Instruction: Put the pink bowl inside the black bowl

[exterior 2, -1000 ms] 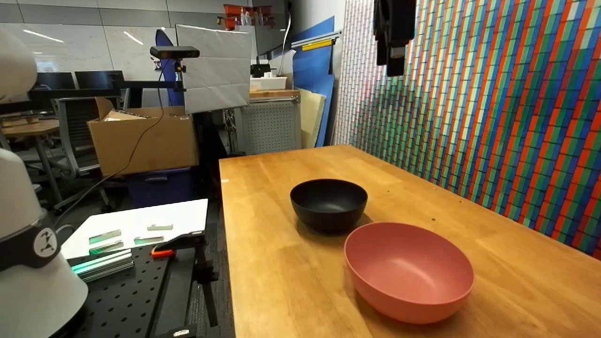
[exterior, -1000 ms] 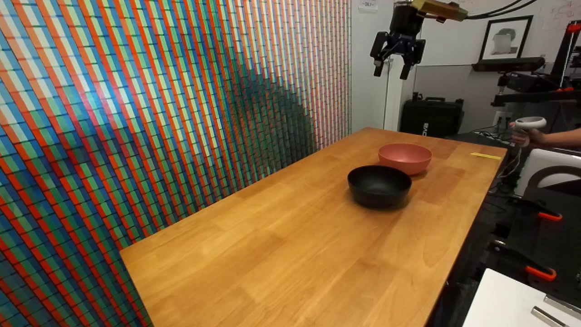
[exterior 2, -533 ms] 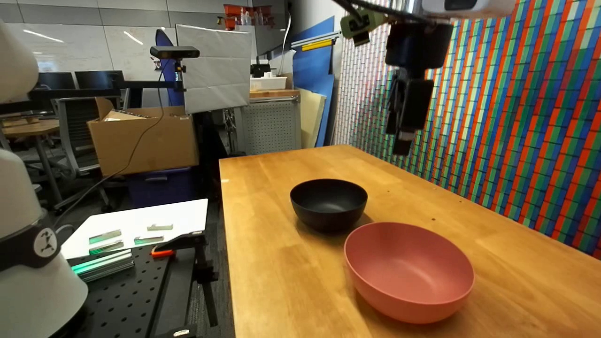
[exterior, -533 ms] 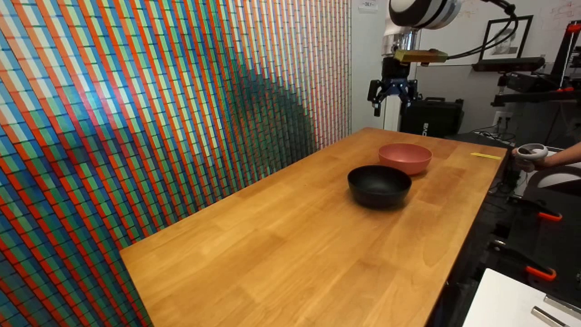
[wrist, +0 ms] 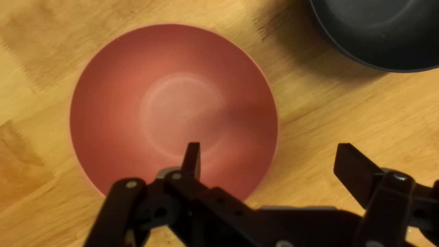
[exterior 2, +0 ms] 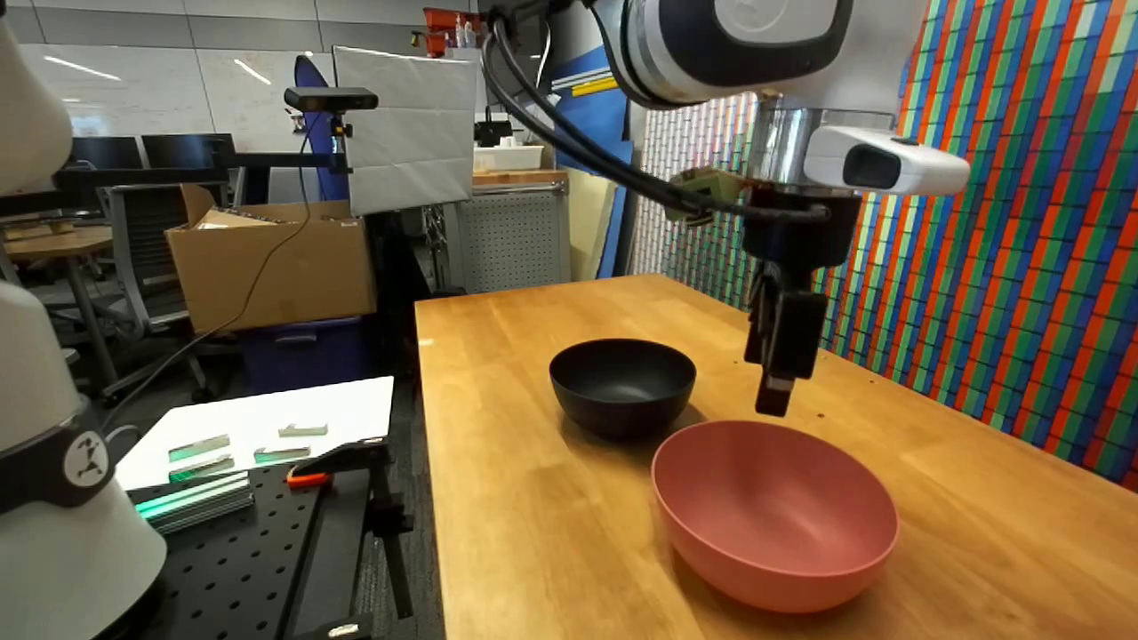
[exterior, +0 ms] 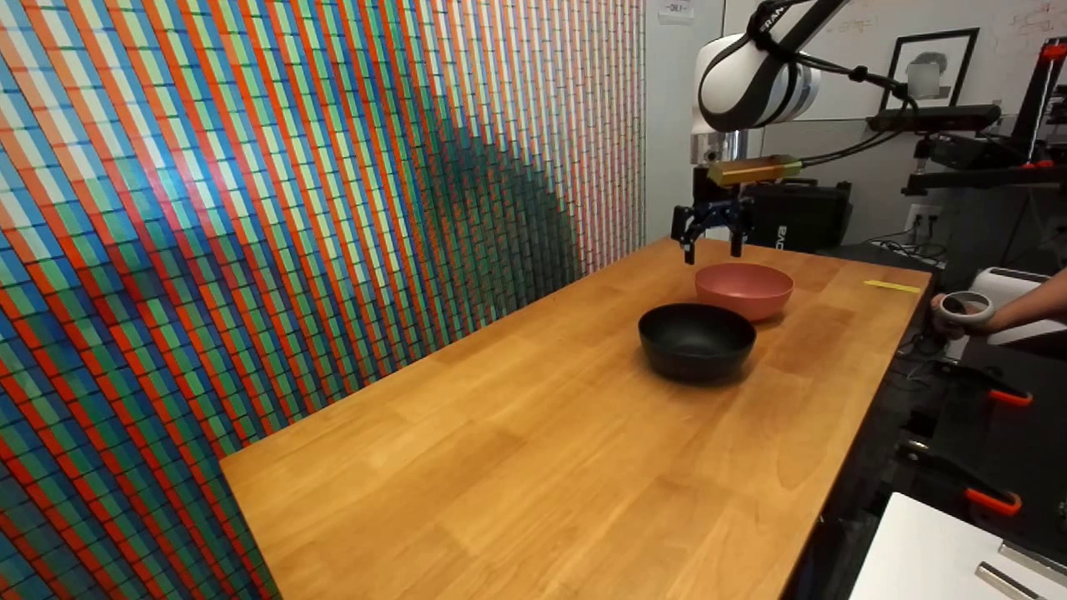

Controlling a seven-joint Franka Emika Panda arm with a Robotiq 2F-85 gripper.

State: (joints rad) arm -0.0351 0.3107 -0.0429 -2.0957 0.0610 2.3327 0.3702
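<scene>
Wrist view: beneath the Robotiq gripper (wrist: 268,145) lies the pink bowl (wrist: 164,103), upright, its round mouth taking up the left and middle of the frame. The gripper is released, its jaws spread wide. Of its two fingers (wrist: 192,159), the picture-left one hangs over the bowl's hollow; the picture-right one is over the wooden tabletop (wrist: 322,120) outside the bowl, so a stretch of pink rim passes between them as seen from here. The black bowl (wrist: 377,34), cut off by the frame's edge, sits in the upper right corner, near the pink bowl, with a shadowed strip of wood between the two rims. In an exterior view, the Franka arm (exterior 2: 876,62) hangs at the top and the gripper points down near the pink bowl's far rim; the fingertip that shows best ends just above that rim, with a little tabletop visible between, and the second finger is largely hidden behind it. In an exterior view, one fingertip (exterior: 689,253) stands to the picture-left of the pink bowl, the other just above its far edge. In both exterior views the pink bowl rests on the tabletop just beside the black bowl, outside it.
</scene>
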